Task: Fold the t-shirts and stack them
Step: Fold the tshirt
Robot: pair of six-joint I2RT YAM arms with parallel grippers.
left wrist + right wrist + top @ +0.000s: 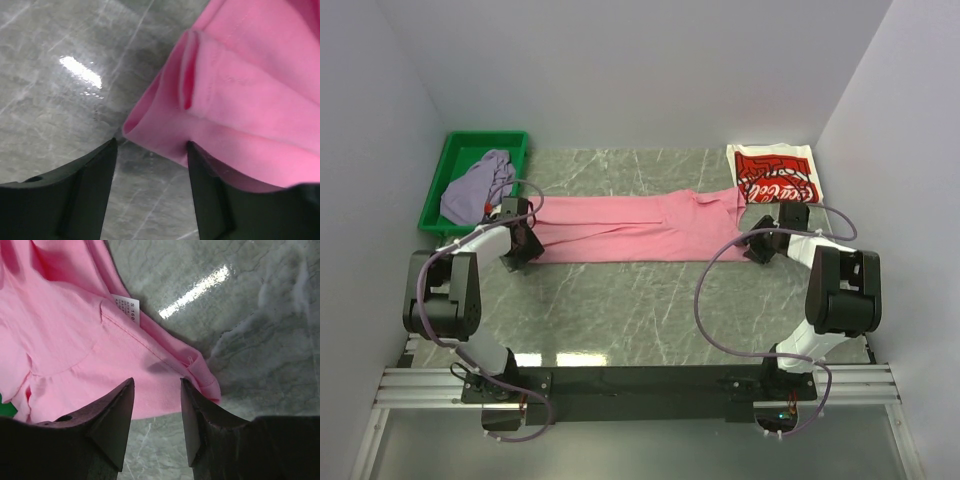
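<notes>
left end effector (pixel 151 145) straddles pink tee (pixel 240 100) corner

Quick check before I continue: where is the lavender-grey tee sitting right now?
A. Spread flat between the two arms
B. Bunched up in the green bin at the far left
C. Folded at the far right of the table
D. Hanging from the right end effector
B: the top view shows the lavender-grey tee crumpled inside the green bin at the table's far left corner.
</notes>
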